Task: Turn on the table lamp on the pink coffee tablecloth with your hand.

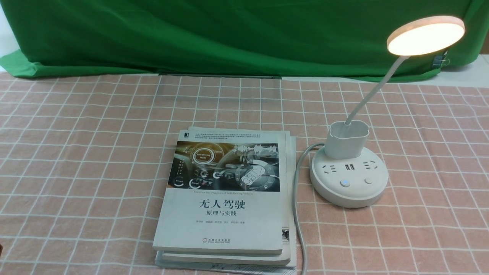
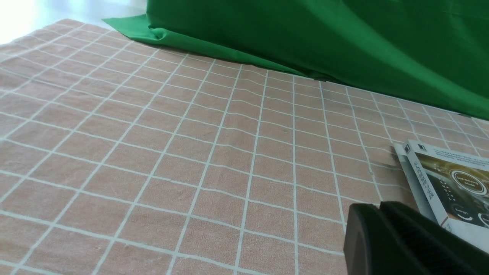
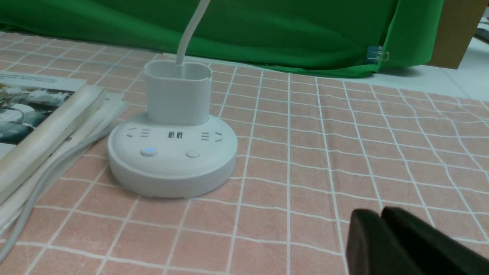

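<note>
The white table lamp (image 1: 348, 179) stands on the pink coffee tablecloth (image 1: 84, 152) at the right. Its round disc head (image 1: 426, 36) glows warm white. The left button on its base (image 1: 345, 183) shows a blue light. The lamp base also shows in the right wrist view (image 3: 172, 160), with the blue-lit button (image 3: 149, 152). My right gripper (image 3: 381, 214) is shut, empty, and hangs above the cloth to the right of the base, apart from it. My left gripper (image 2: 380, 207) is shut and empty above the cloth, well short of the books. Neither gripper shows in the front view.
A stack of grey-white books (image 1: 225, 198) lies left of the lamp, also in the left wrist view (image 2: 447, 183). The lamp's white cable (image 1: 298, 214) runs between books and base toward the front edge. A green backdrop cloth (image 1: 229, 34) hangs along the back.
</note>
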Robot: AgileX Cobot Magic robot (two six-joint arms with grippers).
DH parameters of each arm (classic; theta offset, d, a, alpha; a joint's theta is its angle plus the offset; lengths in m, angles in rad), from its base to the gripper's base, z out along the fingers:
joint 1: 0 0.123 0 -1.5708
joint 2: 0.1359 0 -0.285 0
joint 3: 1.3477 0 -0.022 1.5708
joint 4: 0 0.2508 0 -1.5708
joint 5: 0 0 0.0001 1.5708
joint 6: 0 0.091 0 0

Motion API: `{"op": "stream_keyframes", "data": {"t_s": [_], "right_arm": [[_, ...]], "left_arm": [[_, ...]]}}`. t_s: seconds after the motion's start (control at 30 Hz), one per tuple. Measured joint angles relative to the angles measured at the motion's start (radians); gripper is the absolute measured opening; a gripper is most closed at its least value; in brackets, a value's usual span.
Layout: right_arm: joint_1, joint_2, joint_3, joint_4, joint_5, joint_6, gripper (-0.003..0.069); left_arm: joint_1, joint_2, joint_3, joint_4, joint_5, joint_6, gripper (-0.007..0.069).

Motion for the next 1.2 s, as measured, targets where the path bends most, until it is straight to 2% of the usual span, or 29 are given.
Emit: {"op": "stream_keyframes", "data": {"t_s": [1.2], "right_arm": [[-0.001,0.0,0.0,0.0,0.0,0.0,0.0194]], "left_arm": [[0.0,0.0,0.0,0.0,0.0,-0.002,0.0019]]}}
